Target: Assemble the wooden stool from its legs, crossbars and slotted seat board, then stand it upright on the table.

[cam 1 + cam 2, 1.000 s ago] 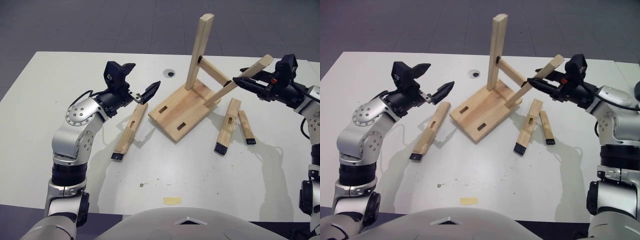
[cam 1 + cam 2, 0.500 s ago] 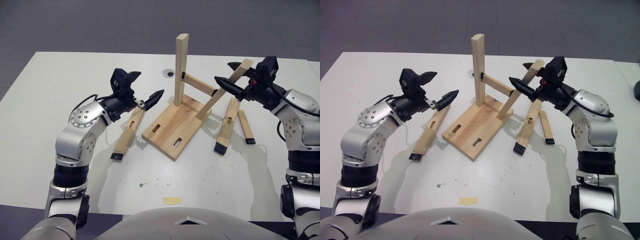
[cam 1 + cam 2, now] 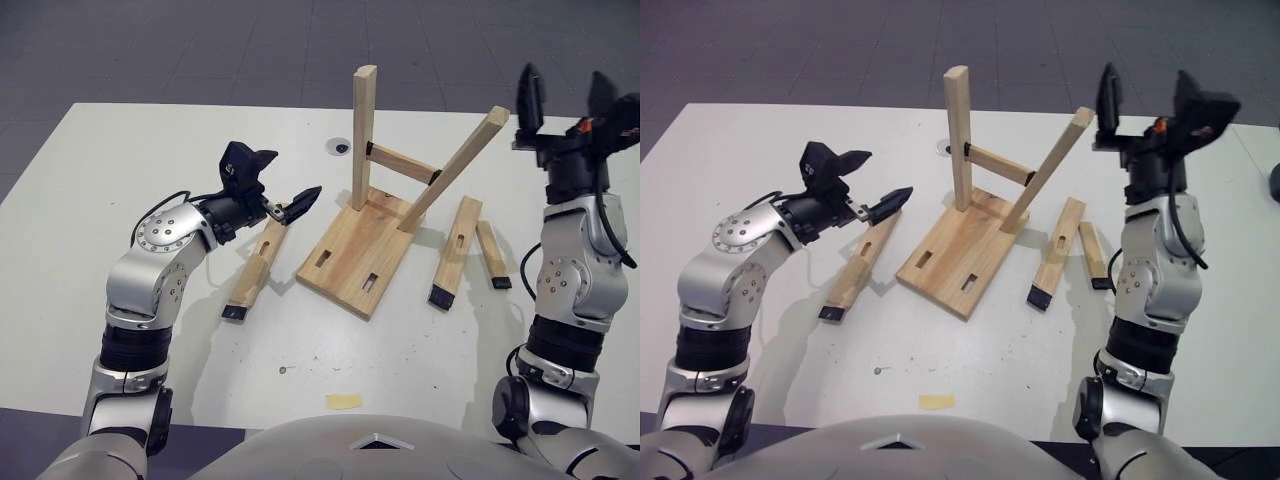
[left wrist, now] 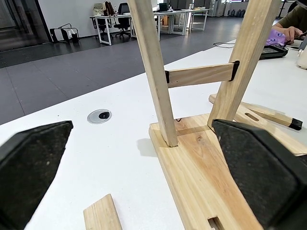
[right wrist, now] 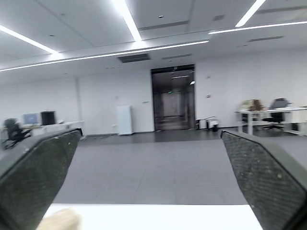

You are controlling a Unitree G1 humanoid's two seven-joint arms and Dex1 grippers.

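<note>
The slotted seat board (image 3: 362, 258) lies flat on the white table. Two legs stand in it: one upright (image 3: 362, 135), one leaning (image 3: 455, 165), joined by a crossbar (image 3: 400, 163). A loose leg (image 3: 258, 265) lies left of the board. Another loose leg (image 3: 455, 250) and a short crossbar (image 3: 493, 255) lie right of it. My left gripper (image 3: 285, 175) hovers open above the left loose leg, facing the board (image 4: 206, 172) and its upright leg (image 4: 151, 67). My right gripper (image 3: 563, 98) is raised to the right of the leaning leg's top, open, fingers (image 5: 268, 177) pointing up and holding nothing.
A round cable grommet (image 3: 342, 148) sits in the table behind the stool. A scrap of yellow tape (image 3: 345, 401) lies near the front edge. Bare table (image 3: 120, 160) stretches to the left and in front of the board.
My right gripper let go of the leaning leg and swung up and right, fingers now pointing upward. The seat board, tilted earlier, has settled flat. The left gripper barely moved.
</note>
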